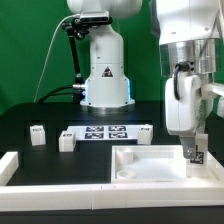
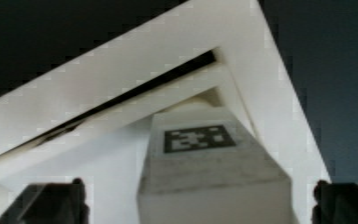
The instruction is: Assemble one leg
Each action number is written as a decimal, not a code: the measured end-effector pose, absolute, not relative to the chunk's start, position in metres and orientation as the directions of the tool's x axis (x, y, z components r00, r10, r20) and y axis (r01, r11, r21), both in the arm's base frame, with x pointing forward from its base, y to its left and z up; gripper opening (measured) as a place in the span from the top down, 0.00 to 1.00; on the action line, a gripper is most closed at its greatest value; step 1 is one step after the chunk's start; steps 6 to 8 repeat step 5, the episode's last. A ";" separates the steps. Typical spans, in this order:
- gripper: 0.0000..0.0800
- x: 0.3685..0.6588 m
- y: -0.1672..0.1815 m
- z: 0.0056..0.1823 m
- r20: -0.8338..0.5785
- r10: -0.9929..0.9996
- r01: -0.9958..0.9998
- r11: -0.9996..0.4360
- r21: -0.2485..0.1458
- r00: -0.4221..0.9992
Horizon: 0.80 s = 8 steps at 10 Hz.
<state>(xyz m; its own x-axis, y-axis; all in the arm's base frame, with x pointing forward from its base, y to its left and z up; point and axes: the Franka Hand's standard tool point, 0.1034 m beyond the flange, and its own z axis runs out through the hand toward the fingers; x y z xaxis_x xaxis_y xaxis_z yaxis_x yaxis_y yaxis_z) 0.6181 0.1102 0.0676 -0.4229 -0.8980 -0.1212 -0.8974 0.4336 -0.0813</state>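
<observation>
The leg (image 2: 211, 165), a small white block with a black-and-white tag, stands upright at the corner of the wide white panel (image 2: 87, 110). In the exterior view the leg (image 1: 197, 156) is at the panel's (image 1: 140, 160) corner on the exterior view's right. My gripper (image 1: 191, 148) is right over it. In the wrist view my gripper (image 2: 197, 203) straddles the leg, with a dark finger (image 2: 51, 203) on one side and the other finger (image 2: 348, 203) opposite. A narrow gap shows on each side of the leg, so the jaws are open.
Three loose white legs lie on the black table: one (image 1: 38, 135) and another (image 1: 68, 141) at the exterior view's left, and a third (image 1: 145, 132) beside the marker board (image 1: 105, 133). A white rim (image 1: 20, 165) runs along the front. The robot's base (image 1: 105, 75) stands behind.
</observation>
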 end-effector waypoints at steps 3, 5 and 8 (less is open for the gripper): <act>0.19 0.618 0.110 0.068 -0.121 -0.898 -0.898 0.433 -0.081 -0.422; 0.19 0.618 0.110 0.068 -0.121 -0.899 -0.898 0.432 -0.081 -0.422; 0.19 0.618 0.110 0.068 -0.121 -0.899 -0.898 0.432 -0.081 -0.422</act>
